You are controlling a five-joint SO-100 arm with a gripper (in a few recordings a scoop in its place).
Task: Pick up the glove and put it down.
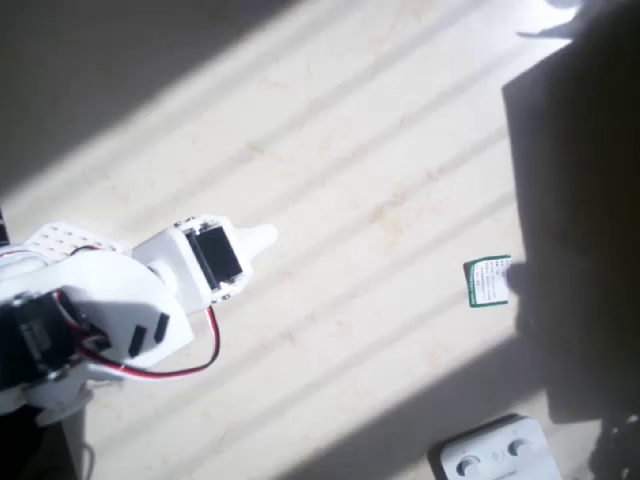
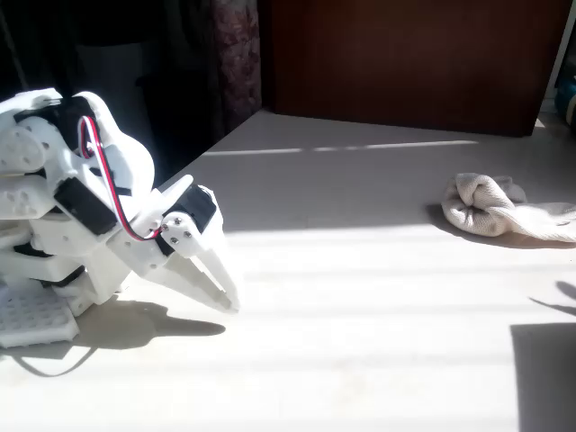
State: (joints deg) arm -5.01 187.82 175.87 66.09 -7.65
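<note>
The glove [image 2: 490,207] is a cream-beige fabric bundle with lumpy rounded fingers. It lies crumpled on the table at the right of the fixed view, half in shadow. My white arm is folded low at the left. My gripper [image 2: 229,301] points down to the tabletop, its two fingers pressed together with nothing between them. It is far to the left of the glove, with a wide stretch of table between. In the overhead view the gripper [image 1: 266,238] shows as a single white pointed tip at the left.
A small green-and-white card [image 1: 488,281] lies at the right of the overhead view, beside a large dark shadowed area [image 1: 580,220]. A white plastic device with round buttons [image 1: 497,456] sits at the bottom right. Sunlit stripes cross the pale tabletop [image 1: 380,150].
</note>
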